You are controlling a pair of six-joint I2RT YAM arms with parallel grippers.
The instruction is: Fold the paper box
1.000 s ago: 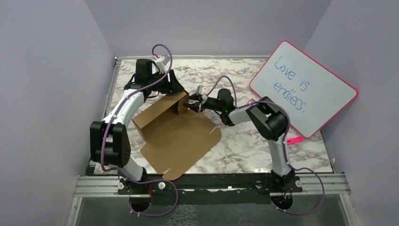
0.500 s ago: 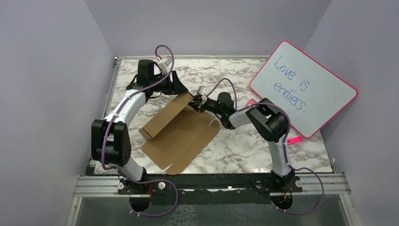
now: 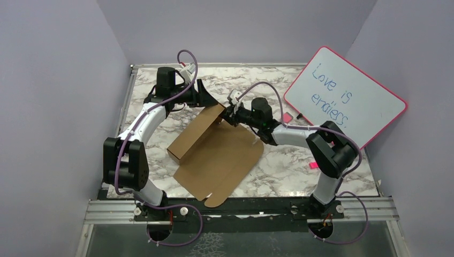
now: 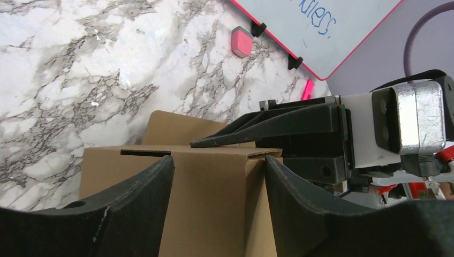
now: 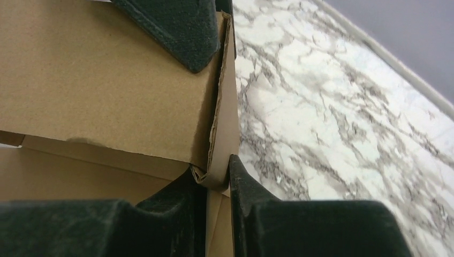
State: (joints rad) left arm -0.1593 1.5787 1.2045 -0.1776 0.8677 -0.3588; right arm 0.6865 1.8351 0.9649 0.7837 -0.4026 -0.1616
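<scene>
Partly folded mailer. One paper box [image 3: 219, 158] lies on the table [image 3: 278, 166] left of the one whiteboard [image 3: 345, 99], with its long axis diagonal and its far end nearer the whiteboard. Two grippers: the left gripper [image 3: 213, 103] is spread wide against the raised panel, and the right gripper [image 3: 229, 114] is narrow, pinching that panel's corner.

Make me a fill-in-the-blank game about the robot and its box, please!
The paper box is ____ in colour. The pincer squeezing a thin box flap belongs to the ____ arm. The whiteboard has a ____ rim. Its first written word is ____.
Missing words: brown, right, pink, Love.
</scene>
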